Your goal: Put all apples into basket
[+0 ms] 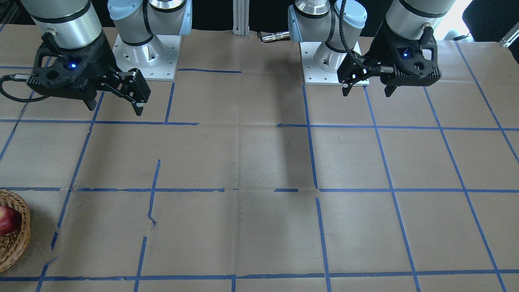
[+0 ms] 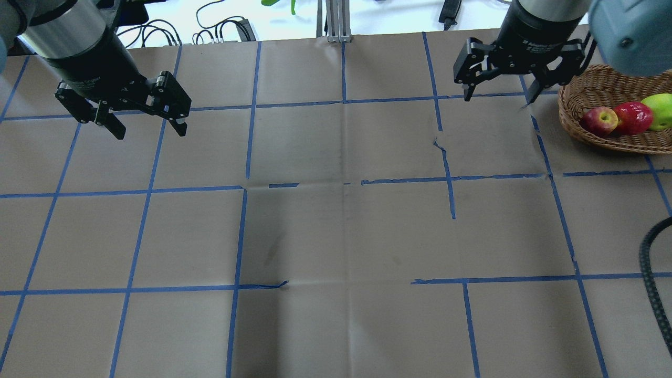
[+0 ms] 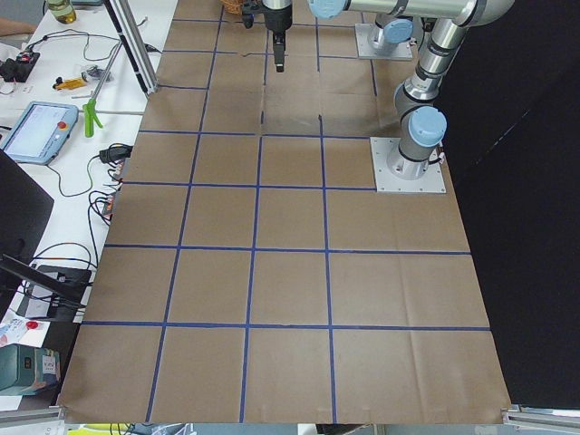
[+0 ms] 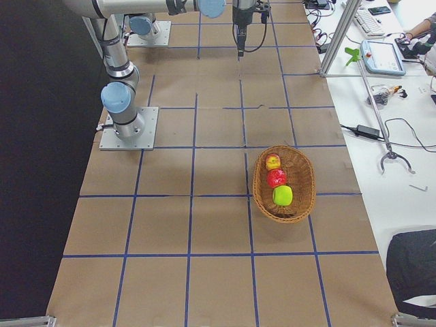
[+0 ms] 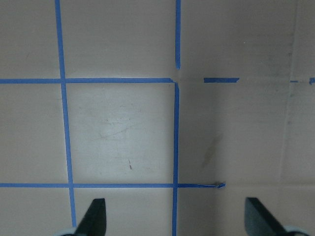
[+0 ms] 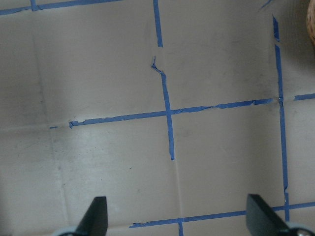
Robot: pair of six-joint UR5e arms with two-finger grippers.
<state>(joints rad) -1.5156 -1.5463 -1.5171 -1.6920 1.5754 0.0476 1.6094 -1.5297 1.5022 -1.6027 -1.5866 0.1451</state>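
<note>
We find the blushed apple (image 2: pixel 599 121), the red apple (image 2: pixel 633 117) and the green apple (image 2: pixel 660 111) lying side by side in the basket (image 2: pixel 598 139). The basket sits at two o'clock on the table (image 2: pixel 341 236) in our overhead view, cut by the frame's right edge and partly hidden at twelve o'clock by the right arm's joint. Within the basket the blushed apple is at nine o'clock, the red one in the middle touching it, and the green one at three o'clock against the red. Our right-side camera shows the whole oval basket with the same three fruits in a line. The right gripper (image 2: pixel 499 97) hangs near the basket's nine o'clock, apart from the rim, its jaws spread wide and holding nothing. The left gripper (image 2: pixel 150 131) hangs at the table's ten o'clock, well apart from the basket, likewise released and empty. Both wrist cameras show us two dark fingertips far apart at six o'clock over bare brown paper crossed by blue tape (image 2: pixel 247 147). In the right wrist view a sliver of wicker shows at two o'clock.
</note>
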